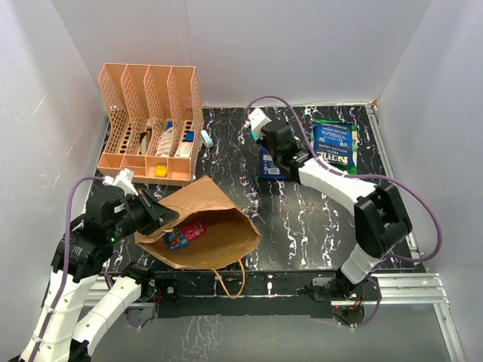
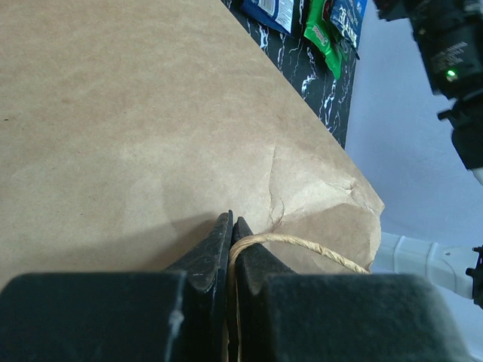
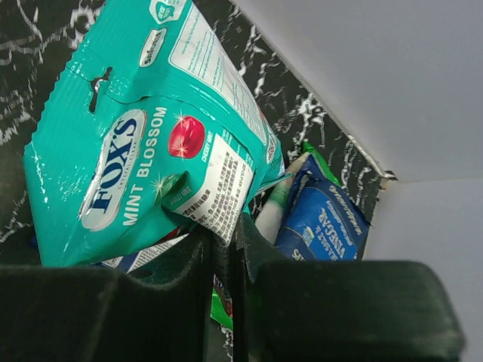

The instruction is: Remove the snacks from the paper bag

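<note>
The brown paper bag (image 1: 215,219) lies on its side at the near left, mouth open toward the front. A red and a blue snack packet (image 1: 185,234) show inside the mouth. My left gripper (image 1: 161,216) is at the bag's left rim. In the left wrist view that left gripper (image 2: 232,225) is shut on the bag's twisted paper handle (image 2: 317,249). My right gripper (image 3: 226,235) is shut on a corner of a teal Fox's Mint Blossom packet (image 3: 143,143). From above, the right gripper (image 1: 273,157) hangs over a dark blue packet (image 1: 267,164). A large blue bag (image 1: 334,143) on top of a green one lies to its right.
An orange perforated file organizer (image 1: 151,124) with small stationery stands at the back left. A small white item (image 1: 205,138) lies beside it. The bag's other handle (image 1: 230,280) hangs over the table's near edge. White walls close in the back and both sides.
</note>
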You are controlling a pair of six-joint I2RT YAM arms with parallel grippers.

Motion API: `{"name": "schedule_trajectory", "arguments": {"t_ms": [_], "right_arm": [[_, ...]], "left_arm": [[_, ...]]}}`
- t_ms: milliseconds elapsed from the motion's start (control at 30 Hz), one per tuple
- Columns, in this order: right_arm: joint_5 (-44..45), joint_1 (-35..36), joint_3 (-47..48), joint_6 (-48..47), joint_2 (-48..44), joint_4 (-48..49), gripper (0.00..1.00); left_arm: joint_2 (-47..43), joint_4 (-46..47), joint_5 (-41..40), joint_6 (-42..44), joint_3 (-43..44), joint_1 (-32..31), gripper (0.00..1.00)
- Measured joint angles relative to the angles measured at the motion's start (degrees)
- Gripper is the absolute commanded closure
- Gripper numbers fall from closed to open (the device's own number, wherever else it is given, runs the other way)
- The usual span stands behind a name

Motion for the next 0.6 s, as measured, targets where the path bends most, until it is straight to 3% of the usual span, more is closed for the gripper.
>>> {"name": "schedule_trajectory", "arguments": {"t_ms": [233, 400, 600], "right_arm": [[-9.53, -6.84, -0.83, -3.82, 6.86, 0.52, 0.93], [-11.08, -7.80, -2.73, -5.75, 10.91, 2.19, 0.93], [-11.13, -7.56, -4.22, -6.01, 13.40, 5.16, 0.93]], "left_arm": [[4.48, 1.27, 3.17, 3.17, 1.97, 0.00, 1.00], [9.46, 2.58, 9.22, 8.02, 3.89, 0.00, 1.00], [9.49, 1.11, 15.15, 11.54, 3.96, 0.00, 1.00]]}}
